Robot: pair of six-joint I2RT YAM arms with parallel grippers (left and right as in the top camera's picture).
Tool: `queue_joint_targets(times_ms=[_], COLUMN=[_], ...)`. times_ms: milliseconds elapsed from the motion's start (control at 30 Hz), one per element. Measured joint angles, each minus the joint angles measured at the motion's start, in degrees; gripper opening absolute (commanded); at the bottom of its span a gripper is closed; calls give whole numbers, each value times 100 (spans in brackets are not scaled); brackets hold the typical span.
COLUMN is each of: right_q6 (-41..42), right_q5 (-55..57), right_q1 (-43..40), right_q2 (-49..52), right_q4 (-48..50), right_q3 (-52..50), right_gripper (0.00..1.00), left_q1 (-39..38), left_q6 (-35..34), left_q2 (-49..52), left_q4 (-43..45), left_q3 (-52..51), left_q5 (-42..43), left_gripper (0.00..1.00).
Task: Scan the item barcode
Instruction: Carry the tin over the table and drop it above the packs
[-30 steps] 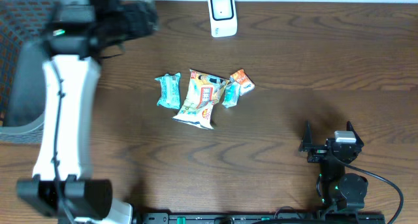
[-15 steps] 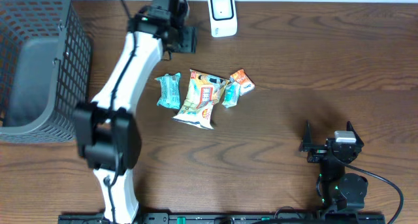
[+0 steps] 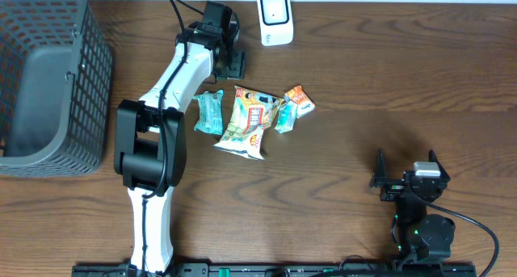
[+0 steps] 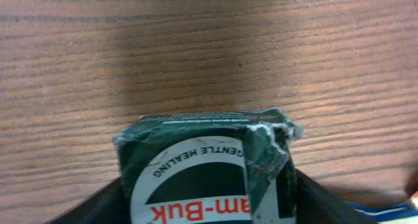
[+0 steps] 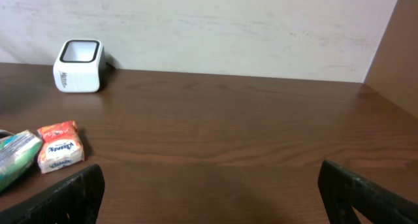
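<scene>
A dark green box (image 4: 202,159) with a white label and red letters sits between the fingers of my left gripper (image 4: 208,185), which is opening around it just above the wooden table. Overhead, the left gripper (image 3: 232,63) is to the left of the white scanner (image 3: 275,18), a little nearer than it. No barcode shows on the box face that I see. My right gripper (image 3: 406,160) rests at the lower right, jaws wide open and empty (image 5: 215,198). The scanner (image 5: 78,66) stands far off at that view's upper left.
A pile of snack packets lies mid-table: a teal packet (image 3: 210,111), a yellow-white bag (image 3: 246,119) and an orange packet (image 3: 299,99). A grey wire basket (image 3: 93,83) fills the left edge. The orange packet (image 5: 60,145) also shows in the right wrist view.
My left arm has swung from over the basket side to the right, bringing the box close to the scanner's left. The right arm has not moved.
</scene>
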Motion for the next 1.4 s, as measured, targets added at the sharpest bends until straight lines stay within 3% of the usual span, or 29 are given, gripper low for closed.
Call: queue_joint_targets(times_ms=[100, 500, 667, 833, 1000, 1200, 1400], right_q6=[0, 0, 0, 0, 0, 0, 0], right_q5=[0, 0, 0, 0, 0, 0, 2], right_q1=[0, 0, 0, 0, 0, 0, 0], right_q2=[0, 0, 0, 0, -2, 0, 0], right_q4=[0, 0, 0, 0, 0, 0, 0], right_q3=[0, 0, 0, 0, 0, 0, 0], right_gripper=[99, 99, 99, 99, 99, 99, 99], left_q1=[0, 2, 44, 162, 234, 243, 249], left_q6=[0, -9, -9, -9, -9, -76, -544], left_q2=[0, -37, -728, -2594, -3777, -3842, -3770], left_q4=[-2, -26, -177, -1001, -2361, -3453, -3821], left_q3=[0, 0, -28, -4, 98, 81, -33], left_q5=[4, 9, 9, -70, -599, -870, -903], left_gripper=[85, 85, 85, 85, 85, 86, 87])
